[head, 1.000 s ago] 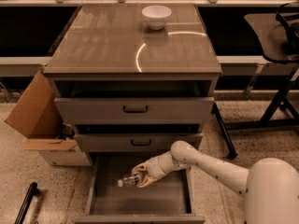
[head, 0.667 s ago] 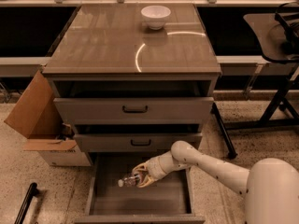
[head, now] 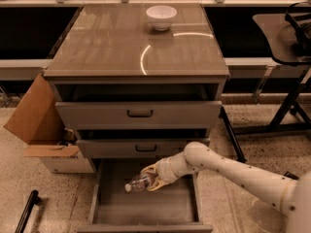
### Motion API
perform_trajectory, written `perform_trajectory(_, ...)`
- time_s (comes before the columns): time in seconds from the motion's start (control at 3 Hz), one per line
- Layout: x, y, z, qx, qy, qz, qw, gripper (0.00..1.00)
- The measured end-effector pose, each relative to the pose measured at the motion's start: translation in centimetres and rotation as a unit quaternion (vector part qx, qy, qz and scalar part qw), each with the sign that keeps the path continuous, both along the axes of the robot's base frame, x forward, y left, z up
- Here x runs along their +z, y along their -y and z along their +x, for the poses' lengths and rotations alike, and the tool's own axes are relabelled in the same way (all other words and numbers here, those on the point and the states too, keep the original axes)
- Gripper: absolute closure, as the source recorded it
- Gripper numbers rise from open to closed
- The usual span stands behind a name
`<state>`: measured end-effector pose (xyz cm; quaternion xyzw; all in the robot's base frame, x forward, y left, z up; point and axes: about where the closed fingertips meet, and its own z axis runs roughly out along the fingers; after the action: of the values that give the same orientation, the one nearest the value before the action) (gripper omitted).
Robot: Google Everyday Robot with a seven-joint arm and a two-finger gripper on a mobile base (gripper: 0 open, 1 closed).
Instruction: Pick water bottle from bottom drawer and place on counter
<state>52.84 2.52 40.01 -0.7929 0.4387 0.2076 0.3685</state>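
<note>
The water bottle (head: 137, 183) is a small clear bottle with a white cap pointing left, lying on its side over the floor of the open bottom drawer (head: 112, 203). My gripper (head: 151, 177) reaches into the drawer from the right, with its pale fingers (head: 154, 169) closed around the bottle's base end. The arm (head: 233, 174) runs in from the lower right. The counter (head: 121, 47) is the glossy cabinet top above, with a curved light streak.
A white bowl (head: 161, 16) stands at the back of the counter. The two upper drawers (head: 140, 114) with black handles stick out slightly. A cardboard box (head: 41, 125) stands left of the cabinet. A dark side table (head: 284, 38) is at the right.
The gripper and the bottle have shifted very slightly up and right inside the drawer. Nothing else has moved.
</note>
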Motion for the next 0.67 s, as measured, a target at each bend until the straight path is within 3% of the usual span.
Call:
perform_trajectory(0.33, 7.7, 1.8, -2.6, 0.013, 0.065, -0.019, 0.9976, 1.00)
perform_trajectory(0.67, 15.0, 4.3, -4.9, 0.013, 0.126, -0.030, 0.9915, 1.00)
